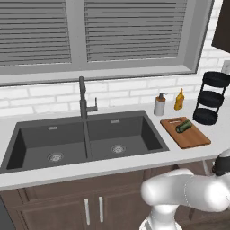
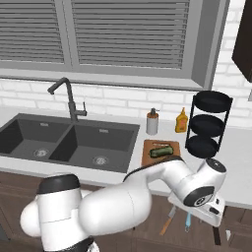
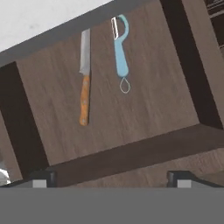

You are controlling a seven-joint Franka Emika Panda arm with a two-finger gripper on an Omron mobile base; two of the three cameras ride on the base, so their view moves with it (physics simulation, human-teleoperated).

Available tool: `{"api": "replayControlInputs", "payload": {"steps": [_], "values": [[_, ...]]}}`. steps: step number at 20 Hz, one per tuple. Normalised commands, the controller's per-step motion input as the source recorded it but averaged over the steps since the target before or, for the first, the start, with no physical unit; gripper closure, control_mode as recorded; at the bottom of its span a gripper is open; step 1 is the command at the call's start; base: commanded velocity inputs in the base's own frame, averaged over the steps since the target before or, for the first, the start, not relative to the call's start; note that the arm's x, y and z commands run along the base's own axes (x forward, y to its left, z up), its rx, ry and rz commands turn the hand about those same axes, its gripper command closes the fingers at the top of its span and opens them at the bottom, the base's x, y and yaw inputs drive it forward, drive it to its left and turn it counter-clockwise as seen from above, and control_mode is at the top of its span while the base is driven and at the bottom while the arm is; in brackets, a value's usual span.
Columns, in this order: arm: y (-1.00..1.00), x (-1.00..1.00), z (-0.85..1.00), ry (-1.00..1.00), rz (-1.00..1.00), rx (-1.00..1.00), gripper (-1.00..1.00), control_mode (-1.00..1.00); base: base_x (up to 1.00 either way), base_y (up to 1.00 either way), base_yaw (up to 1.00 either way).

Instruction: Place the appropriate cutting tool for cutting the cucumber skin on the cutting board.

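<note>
I am reaching my arm (image 2: 162, 182) low and to the right, pointing my gripper (image 3: 111, 177) downward with its jaws spread fully wide, gripping nothing.

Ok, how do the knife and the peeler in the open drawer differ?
The knife has an orange handle and a straight grey blade; the peeler is light blue, with a curved head and a loop at its handle end. The knife looks longer than the peeler. Both lie flat, side by side, roughly parallel on the drawer floor.
</note>
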Motion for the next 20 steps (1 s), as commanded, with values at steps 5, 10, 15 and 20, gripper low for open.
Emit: {"api": "replayControlInputs", "payload": {"steps": [5,10,15,20], "values": [[0.00,0.05,-0.74,0.02,0.11,0.00,-1.00,-1.00,0.00,0.00,0.00],[0.00,0.01,-0.67,0.00,0.06,0.00,-1.00,-1.00,0.00,0.00,0.00],[0.14,0.00,-0.54,0.03,0.06,-0.01,-1.00,-1.00,0.00,0.00,0.00],[0.16,-0.01,-0.24,0.17,0.06,-0.01,-1.00,-1.00,0.00,0.00,0.00]]}}
